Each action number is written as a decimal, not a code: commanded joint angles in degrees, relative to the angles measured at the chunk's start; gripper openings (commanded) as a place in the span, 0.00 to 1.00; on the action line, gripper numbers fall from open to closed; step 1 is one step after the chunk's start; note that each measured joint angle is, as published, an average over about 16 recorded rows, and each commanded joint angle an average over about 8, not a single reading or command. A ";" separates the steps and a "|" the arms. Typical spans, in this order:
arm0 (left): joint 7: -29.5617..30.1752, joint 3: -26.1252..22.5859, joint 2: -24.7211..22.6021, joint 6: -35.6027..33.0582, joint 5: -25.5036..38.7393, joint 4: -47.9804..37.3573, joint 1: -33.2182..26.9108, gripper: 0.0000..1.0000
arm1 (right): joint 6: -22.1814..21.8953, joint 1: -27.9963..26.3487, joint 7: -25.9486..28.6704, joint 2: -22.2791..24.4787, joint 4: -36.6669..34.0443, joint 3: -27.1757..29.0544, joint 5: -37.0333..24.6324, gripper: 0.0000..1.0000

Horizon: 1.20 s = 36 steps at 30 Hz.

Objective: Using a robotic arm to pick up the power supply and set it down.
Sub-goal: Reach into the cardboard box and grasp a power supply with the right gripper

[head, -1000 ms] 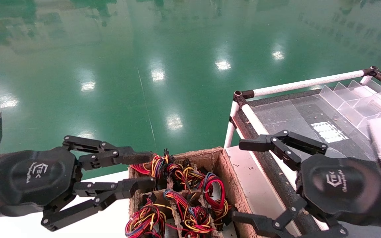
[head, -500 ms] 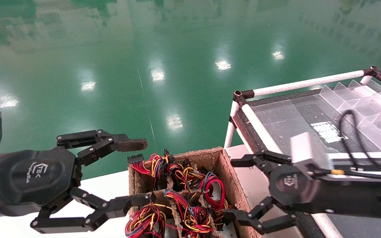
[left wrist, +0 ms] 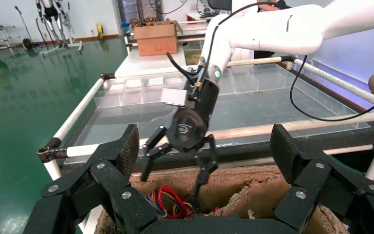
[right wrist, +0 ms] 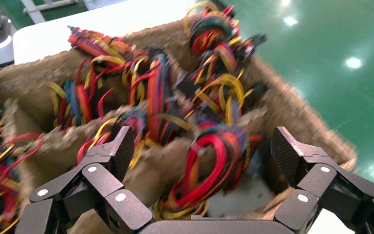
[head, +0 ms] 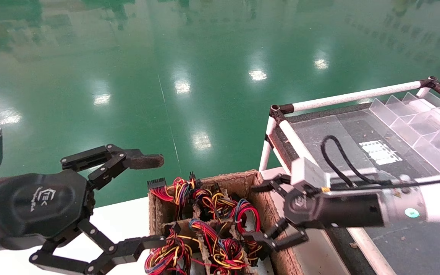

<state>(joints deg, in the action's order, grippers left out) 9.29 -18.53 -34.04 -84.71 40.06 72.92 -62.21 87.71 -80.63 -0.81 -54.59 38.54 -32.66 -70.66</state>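
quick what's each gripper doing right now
Left gripper: open, empty, beside the cardboard box.
Right gripper: open, empty, over the wire bundles.

rough pulpy cardboard box (head: 267,206), glossy green floor (head: 166,76), clear plastic dividers (head: 414,118)

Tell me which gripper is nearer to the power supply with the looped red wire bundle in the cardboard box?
Right. The right gripper, open, hangs just beside the red looped wire bundle at the brown cardboard box's right wall. The left gripper, open, sits farther off at the box's left side.
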 commanded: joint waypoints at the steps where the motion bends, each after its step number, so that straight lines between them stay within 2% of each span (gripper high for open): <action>1: 0.00 0.00 0.00 0.00 0.00 0.00 0.00 1.00 | -0.11 -0.99 -1.86 -1.62 -2.57 -0.48 -0.82 0.00; 11: -0.01 -0.02 0.01 0.01 -0.01 0.00 0.00 1.00 | 1.96 -4.05 -6.17 -3.65 -9.06 -2.21 -2.28 0.00; 36: -0.03 -0.05 0.02 0.02 -0.04 0.00 -0.01 1.00 | 1.64 -4.92 -10.67 -3.74 -13.03 -5.71 -1.21 0.00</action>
<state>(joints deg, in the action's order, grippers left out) 9.27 -18.58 -34.02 -84.69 40.03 72.92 -62.22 89.37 -85.52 -11.53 -58.37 25.60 -38.32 -71.89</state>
